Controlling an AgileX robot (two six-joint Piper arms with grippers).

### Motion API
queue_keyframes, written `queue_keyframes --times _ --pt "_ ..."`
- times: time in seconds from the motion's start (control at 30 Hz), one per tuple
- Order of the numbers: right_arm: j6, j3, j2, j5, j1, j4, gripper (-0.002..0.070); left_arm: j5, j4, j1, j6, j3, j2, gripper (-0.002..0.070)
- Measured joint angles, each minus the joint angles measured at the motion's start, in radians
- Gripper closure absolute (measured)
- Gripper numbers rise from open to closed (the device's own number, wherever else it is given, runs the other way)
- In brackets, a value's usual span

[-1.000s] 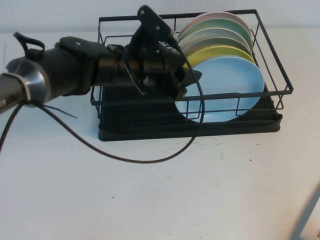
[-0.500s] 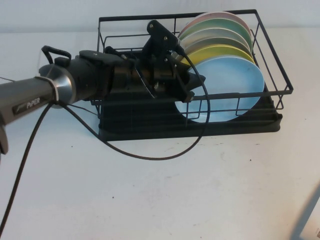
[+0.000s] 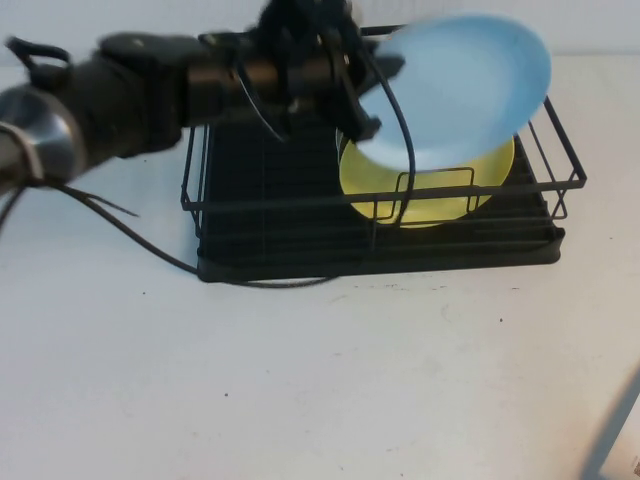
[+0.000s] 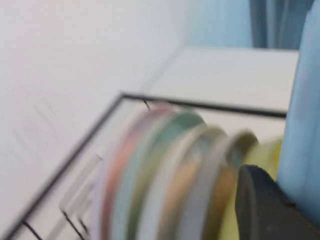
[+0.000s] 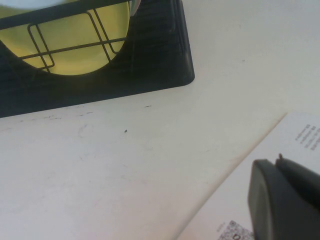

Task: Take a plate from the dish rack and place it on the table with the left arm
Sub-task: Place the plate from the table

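The plate (image 3: 462,85) is out of its slot and up in the air — the left gripper (image 3: 362,95) has it by its left edge, fingers pinching the rim, and holds it tilted above the far right part of the rack (image 3: 380,255). Its lower edge sits above the rack's top wire, so as far as the high view shows, the lifting step is essentially done. The left arm (image 3: 130,90) reaches in from the left, across the far left corner of the rack, with its cable (image 3: 130,235) trailing down onto the tabletop (image 3: 320,380).

In the rack, the yellow plate (image 3: 430,190) now stands at the front of the stack, upright against the wire divider. The left wrist view shows the other plates (image 4: 165,170) behind it on edge, blurred, and a dark finger (image 4: 265,205) pressed against the blue plate's face.

What is left is the second half of the job: carrying the plate clear of the rack and setting it flat on the tabletop, then letting go. The near side of the tabletop, in front of the rack, looks open enough for that, apart from the cable lying to the left.

The right gripper (image 5: 282,200) is parked low at the near right, beside a printed sheet (image 5: 280,165) on the tabletop; it is closed.
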Motion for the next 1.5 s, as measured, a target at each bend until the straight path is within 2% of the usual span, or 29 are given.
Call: queue_keyframes --times 0.13,0.23,0.37,0.5,0.73,0.93,1.03,1.17,1.33,1.5 --pt "0.0 0.0 0.0 0.0 0.0 0.0 0.0696 -0.017 -0.005 0.0 -0.011 0.0 -0.101 0.0604" --pt "0.0 0.0 0.0 0.0 0.0 0.0 0.0696 -0.015 0.026 0.0 -0.105 0.0 -0.17 0.0604" --pt "0.0 0.0 0.0 0.0 0.0 0.0 0.0696 0.071 0.231 0.0 -0.448 -0.004 -0.246 0.0605" --pt "0.0 0.0 0.0 0.0 0.0 0.0 0.0696 0.296 0.457 0.002 -0.728 -0.004 -0.277 0.0605" --pt "0.0 0.0 0.0 0.0 0.0 0.0 0.0696 0.583 0.583 0.002 -0.987 -0.004 -0.313 0.0605" --pt "0.0 0.0 0.0 0.0 0.0 0.0 0.0696 0.701 0.689 0.002 -1.179 0.054 -0.315 0.0605" --pt "0.0 0.0 0.0 0.0 0.0 0.0 0.0696 0.695 0.695 -0.002 -1.21 0.15 -0.324 0.0605" --pt "0.0 0.0 0.0 0.0 0.0 0.0 0.0696 0.594 0.697 -0.004 -1.203 0.338 -0.35 0.0605" --pt "0.0 0.0 0.0 0.0 0.0 0.0 0.0696 0.393 0.691 -0.004 -1.2 0.547 -0.36 0.0605" --pt "0.0 0.0 0.0 0.0 0.0 0.0 0.0696 0.196 0.619 -0.004 -1.207 0.647 -0.355 0.0605"
